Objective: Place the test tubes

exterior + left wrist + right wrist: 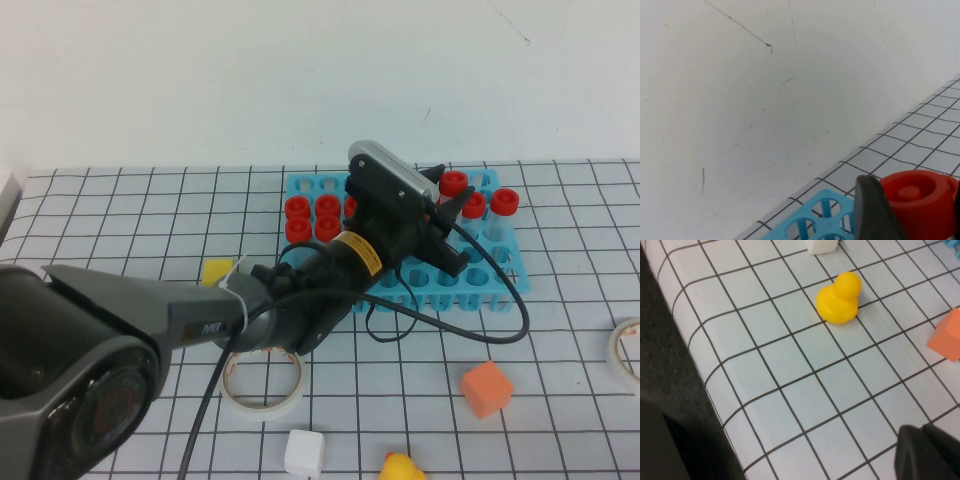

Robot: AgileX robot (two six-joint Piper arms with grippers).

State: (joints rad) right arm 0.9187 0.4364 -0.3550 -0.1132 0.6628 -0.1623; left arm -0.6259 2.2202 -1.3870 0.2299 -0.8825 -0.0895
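High view: the left gripper [447, 208] hangs over the blue rack [460, 298], at one o'clock on the table [120, 200]. Left wrist view: its fingers [875, 210] clamp a red-capped test tube [917, 202]. Right wrist view: the right gripper [926, 447], fingers together, hovers near a yellow duck [840, 299].

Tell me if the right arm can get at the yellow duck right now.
Probably yes. The right gripper, shut, hovers over bare table near the yellow duck, with nothing between them. The left gripper is away over the blue rack, clamped on a red-capped test tube.
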